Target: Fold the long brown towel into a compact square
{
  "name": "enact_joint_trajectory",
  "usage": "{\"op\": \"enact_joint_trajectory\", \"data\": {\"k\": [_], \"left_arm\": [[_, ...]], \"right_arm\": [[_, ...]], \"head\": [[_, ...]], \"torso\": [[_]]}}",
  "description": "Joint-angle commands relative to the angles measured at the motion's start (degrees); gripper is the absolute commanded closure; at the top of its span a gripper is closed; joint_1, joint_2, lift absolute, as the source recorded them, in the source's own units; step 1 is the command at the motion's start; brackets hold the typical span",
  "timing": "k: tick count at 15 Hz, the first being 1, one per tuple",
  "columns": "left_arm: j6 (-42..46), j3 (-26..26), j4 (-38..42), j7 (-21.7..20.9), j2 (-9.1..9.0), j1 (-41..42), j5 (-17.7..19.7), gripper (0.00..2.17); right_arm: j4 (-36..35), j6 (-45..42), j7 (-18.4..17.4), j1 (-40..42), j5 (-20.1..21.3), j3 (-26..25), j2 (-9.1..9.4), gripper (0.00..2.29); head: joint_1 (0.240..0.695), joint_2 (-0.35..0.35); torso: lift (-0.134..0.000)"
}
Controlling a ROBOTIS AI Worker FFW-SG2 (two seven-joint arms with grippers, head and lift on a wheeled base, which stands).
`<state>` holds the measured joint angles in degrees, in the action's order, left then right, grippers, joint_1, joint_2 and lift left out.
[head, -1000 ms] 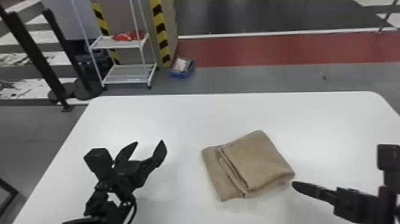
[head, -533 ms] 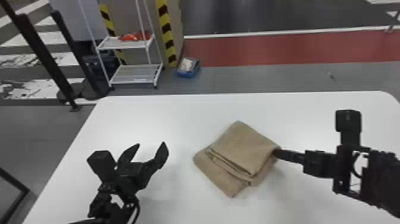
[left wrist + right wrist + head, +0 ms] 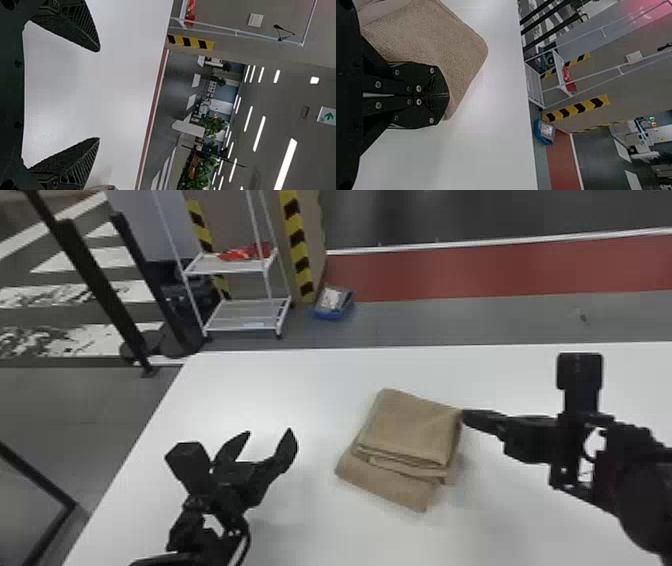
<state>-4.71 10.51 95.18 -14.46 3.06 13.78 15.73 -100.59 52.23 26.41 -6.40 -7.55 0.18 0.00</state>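
Towel on white table, white rack beyond.

Brown towel on white table, head view: from the towel, black left gripper at 9 o'clock, black right gripper at 3. Toward 11, a blue bin and yellow-and-black striped tape; toward 1, a red floor band edged white.

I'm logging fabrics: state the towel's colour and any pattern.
The towel is plain light brown, with no visible pattern; the head view shows it best.
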Motion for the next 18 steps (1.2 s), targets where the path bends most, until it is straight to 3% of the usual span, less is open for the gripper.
{"op": "enact_joint_trajectory", "data": {"k": [1,5,9,13,18], "left_arm": [[0.00,0.21,-0.26,-0.05,0.11,-0.25,0.09,0.08],[0.00,-0.23,-0.44,0.04,0.11,-0.60,0.09,0.08],[0.00,0.12,-0.44,-0.05,0.11,-0.34,0.09,0.08],[0.00,0.38,-0.61,-0.05,0.11,-0.25,0.09,0.08],[0.00,0.03,-0.79,-0.05,0.11,-0.60,0.09,0.08]], "right_arm": [[-10.33,-0.59,0.14,7.28,-0.62,0.35,0.05,2.02],[-19.38,1.34,2.51,14.92,-0.18,8.87,0.05,2.02],[-9.89,5.03,2.42,8.86,1.75,15.64,0.05,2.02],[-4.53,9.08,2.51,5.96,2.19,15.46,0.05,2.02],[-10.06,14.70,3.04,8.60,3.33,10.45,0.05,2.02]], "head": [[0.695,0.197],[0.695,0.242],[0.695,0.330],[0.695,0.350],[0.695,0.348]], "torso": [[-0.126],[-0.126],[-0.126],[-0.126],[-0.126]]}}
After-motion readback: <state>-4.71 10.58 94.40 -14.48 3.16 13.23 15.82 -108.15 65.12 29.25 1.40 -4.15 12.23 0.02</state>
